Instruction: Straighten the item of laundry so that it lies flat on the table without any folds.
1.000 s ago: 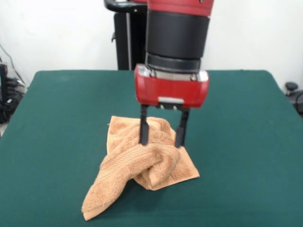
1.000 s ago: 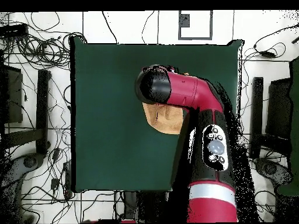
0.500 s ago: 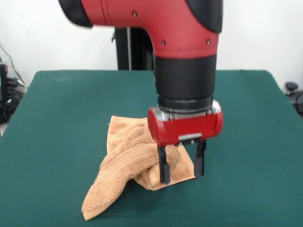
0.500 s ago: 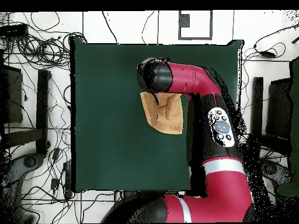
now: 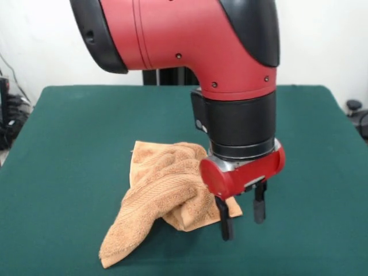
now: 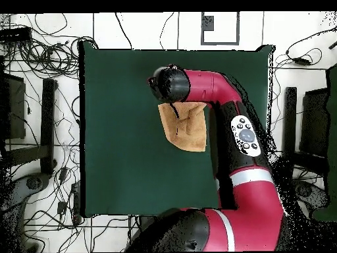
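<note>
Jaws: the jaws (image 5: 241, 219) stand parted and empty, tips low, close above the counter (image 5: 69, 144).
Shift: a second ago they straddled the towel's raised middle; they have since swung forward and down to its near corner.
Towel: the towel (image 5: 164, 198) lies crumpled just beside the jaws, on their picture-left side in the front view, its corner at the nearer finger (image 5: 226, 224).
Fold: a long twisted flap trails away from the jaws toward the front edge.
Meaning: likely lining up a corner grasp; nothing flattened yet.
</note>
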